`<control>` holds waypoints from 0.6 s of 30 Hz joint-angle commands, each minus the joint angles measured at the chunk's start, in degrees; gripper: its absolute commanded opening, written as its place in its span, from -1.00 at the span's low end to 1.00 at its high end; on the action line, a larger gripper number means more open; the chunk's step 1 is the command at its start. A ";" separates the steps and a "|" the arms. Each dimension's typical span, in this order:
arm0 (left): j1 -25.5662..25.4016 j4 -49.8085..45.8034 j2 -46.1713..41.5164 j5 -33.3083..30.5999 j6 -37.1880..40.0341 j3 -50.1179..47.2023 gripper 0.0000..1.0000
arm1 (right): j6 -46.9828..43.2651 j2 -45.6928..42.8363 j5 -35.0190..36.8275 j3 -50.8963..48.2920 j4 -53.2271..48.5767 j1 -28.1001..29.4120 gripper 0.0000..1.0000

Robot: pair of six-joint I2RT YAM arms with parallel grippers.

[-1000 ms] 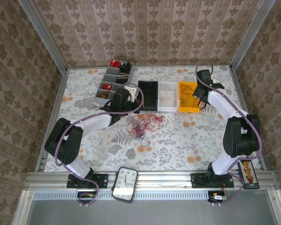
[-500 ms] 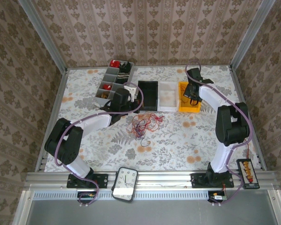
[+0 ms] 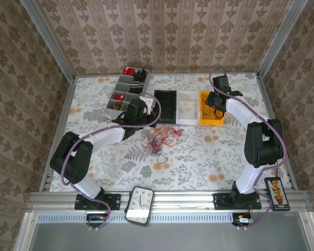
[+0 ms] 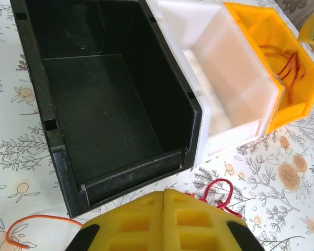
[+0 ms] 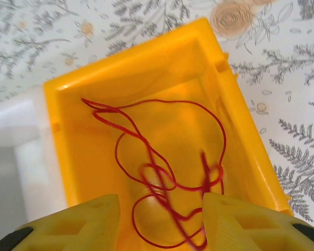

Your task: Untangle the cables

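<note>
Loops of thin red wire [image 5: 159, 180] inside yellow plastic bin [image 5: 146, 63], stretched upper left to lower right; right gripper [image 5: 159, 212] spread above, pointing down; left gripper [image 4: 163, 214] pressed together.

No readable text, labels, brands or numbers

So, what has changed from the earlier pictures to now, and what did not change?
The right gripper swung left from beside the yellow bin to above it and opened its jaws. A red cable lies loose in the bin, apparently let go. The left gripper stayed shut by the black bin, and the cable tangle on the table did not move.
</note>
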 commanded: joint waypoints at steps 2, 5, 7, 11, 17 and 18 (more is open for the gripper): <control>-0.66 -2.45 0.61 0.92 2.17 2.40 -1.00 | -2.03 -1.43 -2.51 -0.77 2.15 -1.05 -0.07; -0.90 -3.11 0.85 0.93 2.64 2.93 -1.00 | -1.60 -1.01 -3.60 -0.60 2.66 -1.23 -0.08; -0.96 -3.21 0.76 1.01 2.88 2.91 -1.00 | -1.50 -1.35 -6.31 -1.38 3.98 -1.02 -0.10; -0.88 -4.06 0.66 1.62 3.94 2.62 -1.00 | -4.47 -4.21 -11.22 -4.61 6.39 1.81 -0.11; -1.03 -10.32 0.91 5.27 9.14 3.17 -1.00 | -12.12 -11.34 -19.46 -13.37 9.25 10.34 -0.09; -1.13 -11.72 0.97 5.93 10.05 3.24 -1.00 | -13.35 -11.67 -20.02 -14.03 8.74 11.70 -0.08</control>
